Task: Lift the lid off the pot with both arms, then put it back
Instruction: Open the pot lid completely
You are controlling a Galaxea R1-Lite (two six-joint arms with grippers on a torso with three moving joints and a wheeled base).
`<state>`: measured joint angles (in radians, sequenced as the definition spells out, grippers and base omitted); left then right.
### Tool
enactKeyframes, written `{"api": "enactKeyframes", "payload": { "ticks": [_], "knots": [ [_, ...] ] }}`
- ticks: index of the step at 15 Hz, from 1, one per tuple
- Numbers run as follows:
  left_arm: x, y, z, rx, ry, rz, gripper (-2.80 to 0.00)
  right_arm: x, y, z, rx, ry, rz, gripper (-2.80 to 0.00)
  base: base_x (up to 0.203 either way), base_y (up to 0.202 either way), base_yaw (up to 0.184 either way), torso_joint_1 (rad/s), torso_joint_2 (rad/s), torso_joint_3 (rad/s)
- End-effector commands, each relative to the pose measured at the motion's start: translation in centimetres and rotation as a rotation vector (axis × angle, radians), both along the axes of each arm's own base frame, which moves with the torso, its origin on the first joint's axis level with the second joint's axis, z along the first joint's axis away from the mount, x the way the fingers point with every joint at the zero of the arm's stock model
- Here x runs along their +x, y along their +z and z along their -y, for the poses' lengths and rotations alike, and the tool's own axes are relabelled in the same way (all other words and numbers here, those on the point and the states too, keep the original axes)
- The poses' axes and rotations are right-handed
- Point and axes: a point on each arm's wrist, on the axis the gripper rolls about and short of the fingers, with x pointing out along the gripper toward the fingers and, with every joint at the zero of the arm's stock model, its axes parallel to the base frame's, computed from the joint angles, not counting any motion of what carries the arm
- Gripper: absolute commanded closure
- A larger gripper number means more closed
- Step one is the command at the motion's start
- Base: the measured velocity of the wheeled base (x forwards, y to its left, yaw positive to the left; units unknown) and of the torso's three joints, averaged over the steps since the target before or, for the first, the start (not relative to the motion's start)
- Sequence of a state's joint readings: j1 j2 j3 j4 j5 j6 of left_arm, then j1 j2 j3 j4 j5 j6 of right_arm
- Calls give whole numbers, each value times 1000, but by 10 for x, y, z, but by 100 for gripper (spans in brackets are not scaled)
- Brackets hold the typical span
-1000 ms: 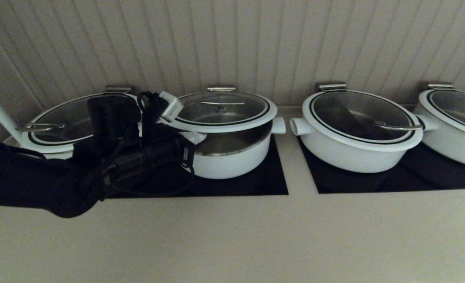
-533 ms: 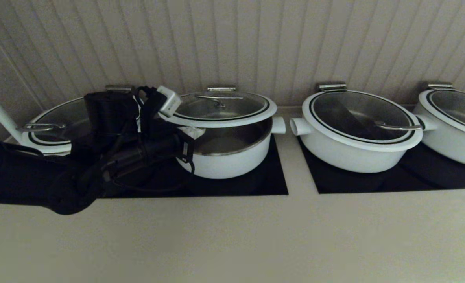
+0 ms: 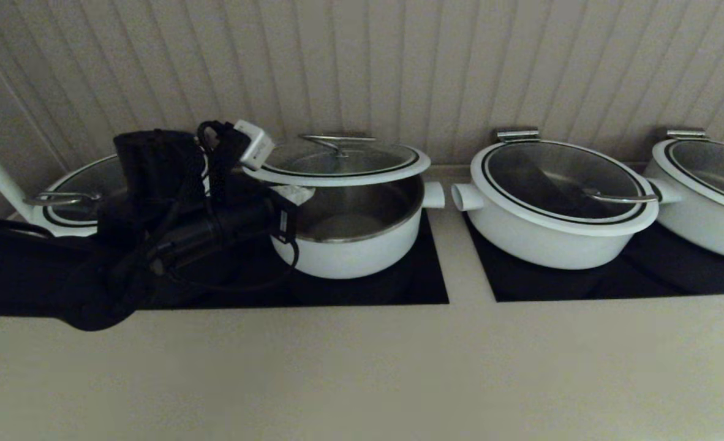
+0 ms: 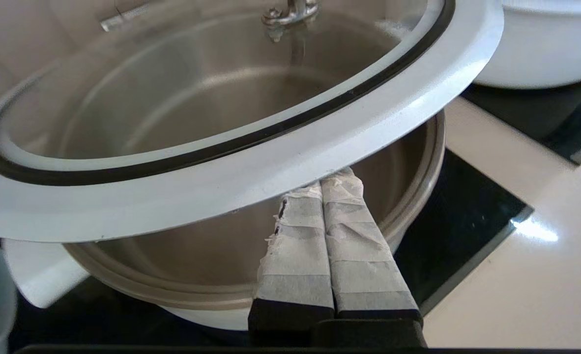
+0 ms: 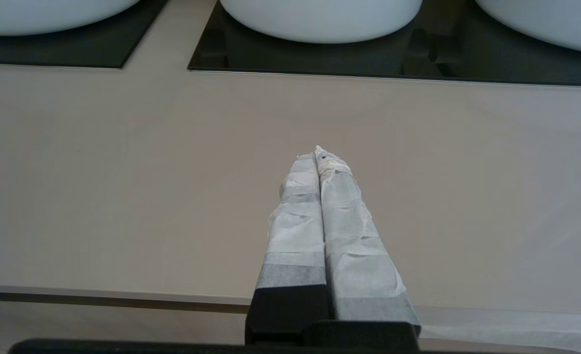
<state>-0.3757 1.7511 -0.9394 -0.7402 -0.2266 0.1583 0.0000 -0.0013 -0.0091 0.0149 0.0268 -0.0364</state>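
A pale counter [image 3: 362,367] runs under a ribbed beige wall, with black cooktop panels [image 3: 399,288] set into it and white pots standing in a row.

The lid [image 3: 337,160] is raised at its front edge above the pot [image 3: 353,236], which sits on the left black panel. A gap shows the steel inside, while the lid's back edge seems to lie near the pot's rear rim, though I cannot tell if it touches. In the left wrist view the lid's broad white rim [image 4: 251,172] rests on top of the left gripper [image 4: 326,184], whose taped fingers are pressed together with nothing between them. They prop the lid from below and do not clamp it.

The right gripper [image 5: 320,155] is parked over the bare counter, well apart from the pot, its fingers likewise closed together and empty.

The main risk, as I judge it, is that the lid is only propped at one point. A tilt or jerk of the left arm could let the smooth rim slide off the fingertips and drop onto the pot, or skid sideways toward the neighbouring lidded pot [image 3: 558,202]. With the right arm absent, nothing steadies the far side, so lifting higher could tip the lid backward against the wall.
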Motion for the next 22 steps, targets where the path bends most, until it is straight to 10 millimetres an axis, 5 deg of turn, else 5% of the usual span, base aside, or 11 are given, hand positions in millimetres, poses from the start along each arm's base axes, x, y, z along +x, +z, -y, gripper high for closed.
{"api": "enactKeyframes", "payload": {
  "ticks": [1,22],
  "knots": [
    [-3,9,-1,-10,4,31,0,0,0,0,0,1,-3,0,0,0,0,0,0,0],
    [25,33,7,-49,56,285,0,0,0,0,0,1,-2,0,0,0,0,0,0,0]
  ]
}}
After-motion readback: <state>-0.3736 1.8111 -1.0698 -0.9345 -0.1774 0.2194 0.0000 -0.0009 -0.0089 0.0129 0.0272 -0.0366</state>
